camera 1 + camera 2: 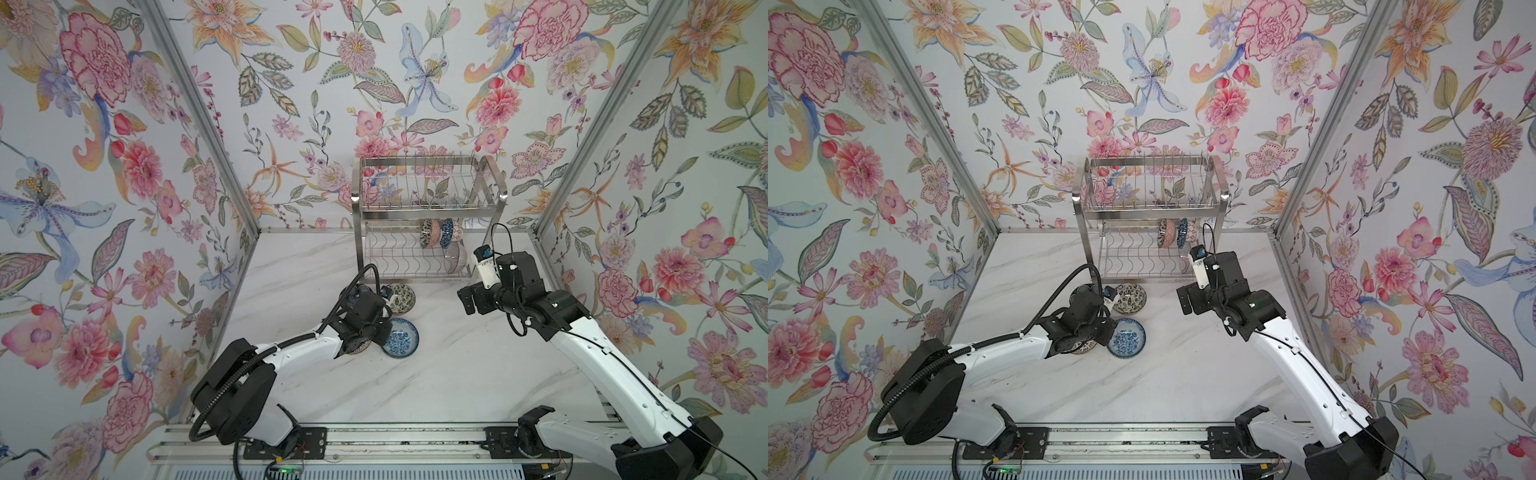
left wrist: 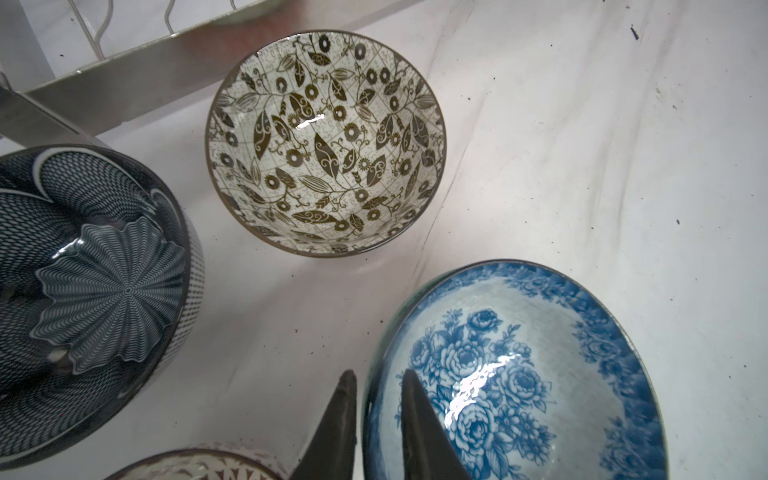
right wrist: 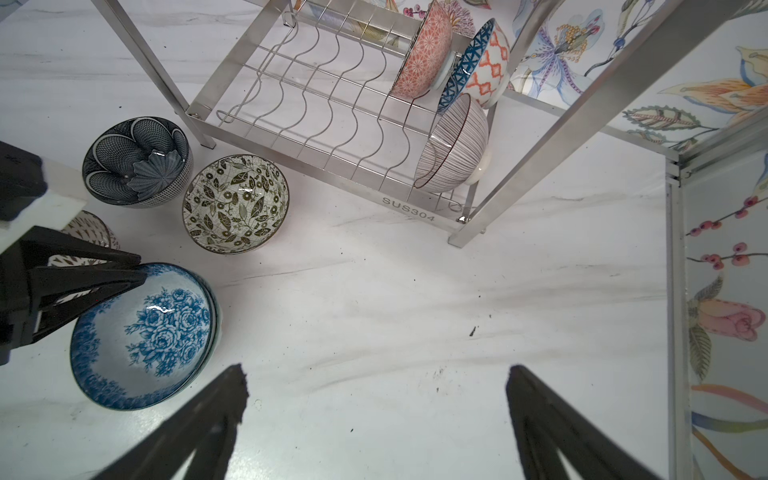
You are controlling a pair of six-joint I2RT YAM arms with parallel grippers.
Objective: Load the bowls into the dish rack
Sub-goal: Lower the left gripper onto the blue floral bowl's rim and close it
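Blue floral bowl (image 2: 519, 374) lies on the table (image 2: 582, 166) near the dish rack (image 3: 409, 210), left gripper (image 2: 379, 374) astride its rim, clamp not discernible, right gripper (image 3: 376, 368) spread empty; glazed rim may slip on lifting, striking leaf-patterned bowl (image 2: 324, 141).

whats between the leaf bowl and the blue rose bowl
Only bare marble table lies between the leaf bowl and the blue rose bowl; they stand apart, shown best in the left wrist view.
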